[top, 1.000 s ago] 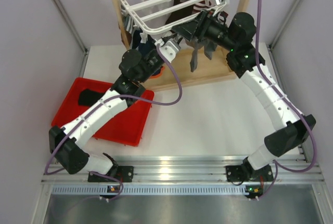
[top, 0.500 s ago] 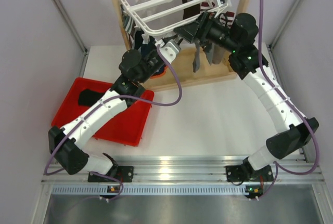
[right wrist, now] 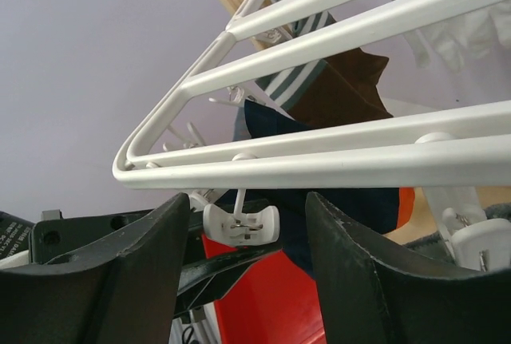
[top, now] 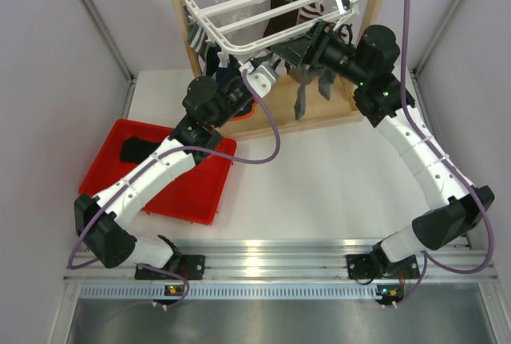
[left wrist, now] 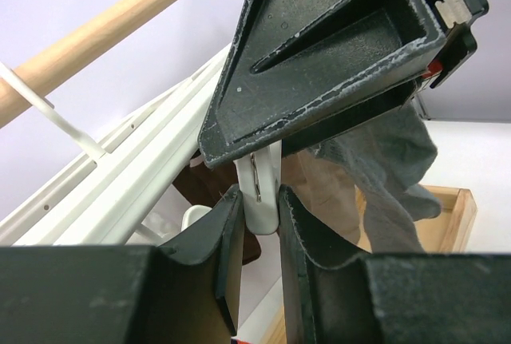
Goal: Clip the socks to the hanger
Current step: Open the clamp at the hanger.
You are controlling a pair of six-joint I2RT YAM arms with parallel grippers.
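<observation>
The white hanger (top: 239, 17) hangs tilted inside a wooden frame. My left gripper (top: 262, 69) reaches up to its front edge and is shut on a white clip (left wrist: 262, 188), squeezing it between both fingers. My right gripper (top: 294, 47) is open and empty just right of that clip, which shows between its fingers in the right wrist view (right wrist: 239, 224). A grey sock (top: 306, 92) hangs below the hanger's front right and also shows in the left wrist view (left wrist: 383, 160). A brown sock with a striped cuff (right wrist: 335, 92) hangs further back. A black sock (top: 132, 151) lies in the red bin.
The red bin (top: 192, 184) sits on the table at the left under my left arm. The wooden post frame (top: 319, 116) stands at the back around the hanger. Navy fabric with orange trim (right wrist: 343, 216) hangs behind the clips.
My right gripper has shifted slightly to the right along the hanger's front edge. The hanger has swung a little. My left gripper has stayed on the clip.
</observation>
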